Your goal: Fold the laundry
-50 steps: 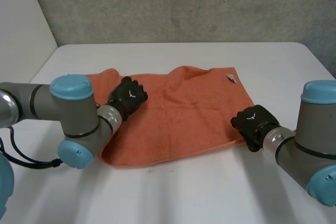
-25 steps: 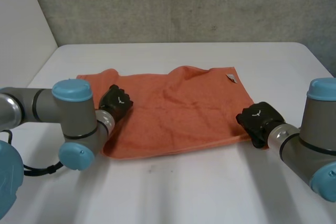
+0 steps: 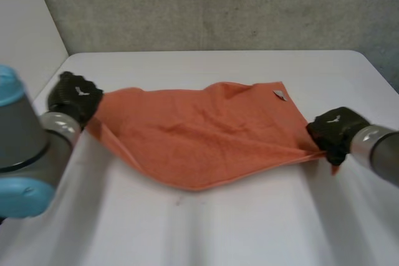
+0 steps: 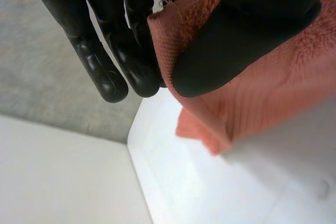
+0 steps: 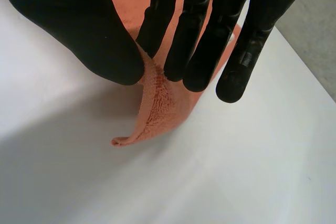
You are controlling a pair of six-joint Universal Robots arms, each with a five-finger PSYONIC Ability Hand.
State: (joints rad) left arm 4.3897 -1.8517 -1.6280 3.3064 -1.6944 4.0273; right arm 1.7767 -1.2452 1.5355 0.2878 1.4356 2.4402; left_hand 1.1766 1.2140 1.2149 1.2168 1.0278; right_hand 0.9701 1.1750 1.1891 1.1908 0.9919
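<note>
Orange towel [image 3: 206, 135]: one item, drawn out between the two hands, its sagging middle down on the white table [image 3: 249, 228]. Left hand [image 3: 75, 95]: thumb and fingers pinching one end corner. Right hand [image 3: 333, 132]: pinching the opposite end corner likewise (a small tag [image 3: 278, 95] sits near it). Progress, as judged: corners secured, no fold yet made; all folding remains.

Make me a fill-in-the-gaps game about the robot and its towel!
1. The towel is coloured ____.
2. The left hand and the right hand each pinch the towel between fingers and ____.
3. The towel's small tag lies nearer the ____ hand.
4. The table is coloured ____.
Missing words: orange; thumb; right; white.
</note>
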